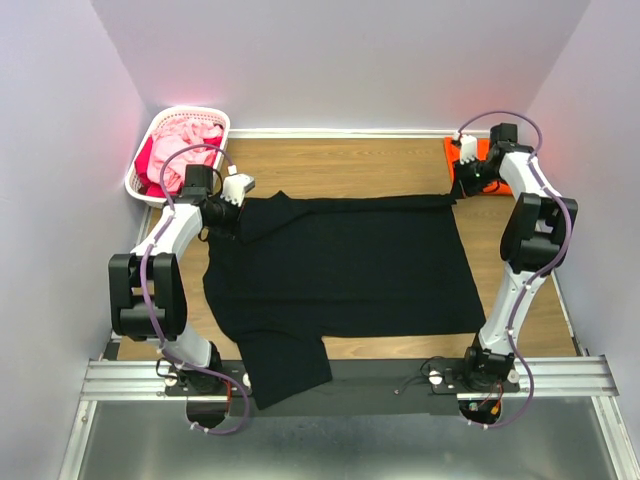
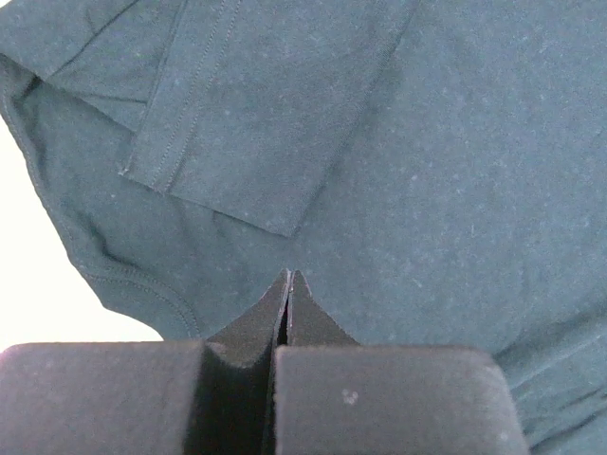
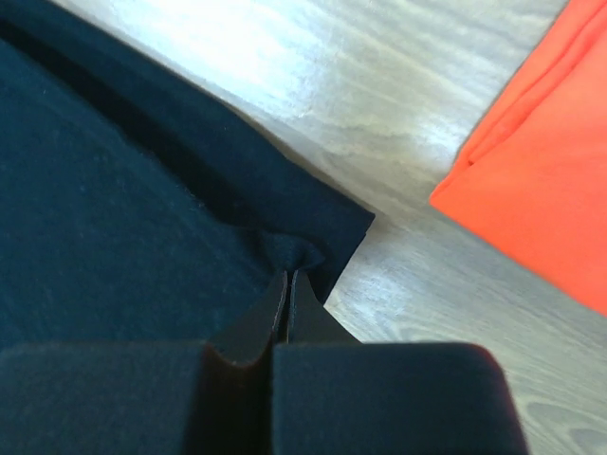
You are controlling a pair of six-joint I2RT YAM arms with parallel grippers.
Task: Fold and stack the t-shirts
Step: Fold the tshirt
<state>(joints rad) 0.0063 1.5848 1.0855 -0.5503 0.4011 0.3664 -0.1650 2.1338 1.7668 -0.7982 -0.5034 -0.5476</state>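
The large black t-shirt lies spread across the table, with one sleeve hanging over the near edge. My right gripper is shut on its far right corner, and the cloth puckers at the tips. My left gripper is at the shirt's far left. Its jaws are shut over smooth black cloth by a folded-over sleeve, and no pinched fold shows at its tips. The orange t-shirt lies folded at the back right, and it also shows in the right wrist view.
A white lattice basket with pink and red clothes stands at the back left corner. The wooden table shows bare behind the black shirt. Walls close in on three sides. A metal rail runs along the near edge.
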